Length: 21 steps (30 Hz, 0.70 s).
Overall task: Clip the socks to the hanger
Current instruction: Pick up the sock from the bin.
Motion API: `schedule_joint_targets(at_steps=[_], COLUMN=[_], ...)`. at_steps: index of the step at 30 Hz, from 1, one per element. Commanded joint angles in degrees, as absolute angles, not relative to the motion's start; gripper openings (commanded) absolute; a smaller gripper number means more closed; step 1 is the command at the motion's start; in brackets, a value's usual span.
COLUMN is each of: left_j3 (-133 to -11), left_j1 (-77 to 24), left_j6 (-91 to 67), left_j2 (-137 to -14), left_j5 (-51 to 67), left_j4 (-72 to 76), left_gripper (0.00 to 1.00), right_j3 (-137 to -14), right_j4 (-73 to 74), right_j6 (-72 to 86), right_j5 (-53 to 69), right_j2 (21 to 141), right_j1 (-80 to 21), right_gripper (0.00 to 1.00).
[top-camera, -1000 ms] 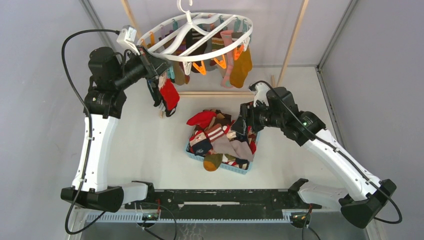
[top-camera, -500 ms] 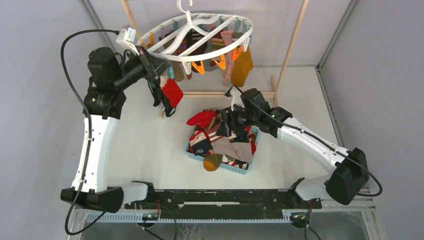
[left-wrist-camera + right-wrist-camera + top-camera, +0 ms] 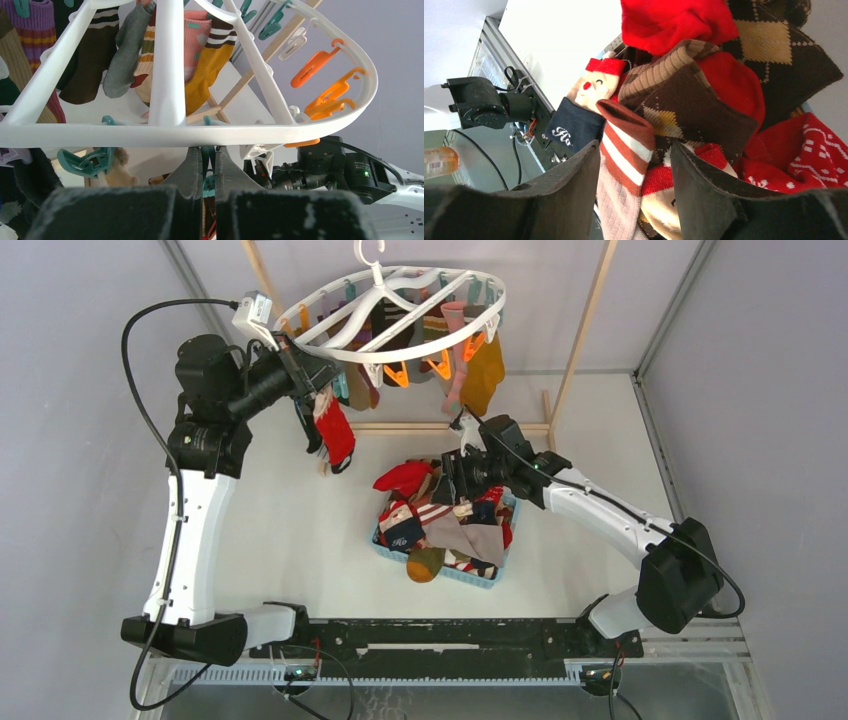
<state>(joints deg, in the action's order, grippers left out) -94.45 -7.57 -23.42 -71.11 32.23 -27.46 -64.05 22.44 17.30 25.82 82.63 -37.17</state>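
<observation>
The white oval hanger [image 3: 345,350] hangs at the back with several socks clipped on teal and orange clips. My left gripper [image 3: 318,395] is at its left rim, shut on a teal clip [image 3: 209,170] just under the rim [image 3: 200,135]. A red sock [image 3: 337,432] dangles below that clip. My right gripper [image 3: 455,485] is open, low over the sock pile [image 3: 440,520]. In the right wrist view its fingers [image 3: 634,145] straddle a pinkish sock with a rust-and-white striped cuff [image 3: 624,165], without closing on it.
The pile lies in a blue basket [image 3: 455,575] mid-table, with red, argyle [image 3: 769,45] and navy lettered [image 3: 569,132] socks. Light wooden frame poles [image 3: 585,320] and a floor bar [image 3: 430,426] stand behind the hanger.
My right arm has swung left and come down over the sock pile, jaws open. The red sock under my left gripper has swayed slightly. The left arm has stayed put.
</observation>
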Motion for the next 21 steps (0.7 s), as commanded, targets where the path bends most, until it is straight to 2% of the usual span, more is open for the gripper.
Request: schedule_joint_targets(at_steps=[1,13,16,18,21], left_j3=[-93.3,-93.0,-92.8,-92.7,-92.6], left_j1=[-7.3,-7.4,-7.3,-7.3,-7.3], left_j6=[-22.4,-22.1,-22.0,-22.0,-22.0], left_j2=[-69.3,-68.9,-68.8,-68.7,-68.7], left_j5=[35.0,34.7,34.6,34.7,34.7], left_j4=[-27.7,-27.8,-27.8,-27.8,-27.8], left_gripper=[0.00,0.00,0.00,0.00,0.00], right_j3=[-63.9,-62.1,-61.8,-61.5,-61.5], right_j4=[17.8,11.6,11.5,11.0,10.2], right_j6=[18.6,23.3,23.7,24.1,24.9], right_j5=[27.2,36.8,36.7,36.7,37.8], right_j2=[82.2,85.9,85.6,85.0,83.6], right_j1=[-35.9,-35.2,-34.6,-34.2,-33.3], right_gripper=[0.61,0.51,0.44,0.32,0.00])
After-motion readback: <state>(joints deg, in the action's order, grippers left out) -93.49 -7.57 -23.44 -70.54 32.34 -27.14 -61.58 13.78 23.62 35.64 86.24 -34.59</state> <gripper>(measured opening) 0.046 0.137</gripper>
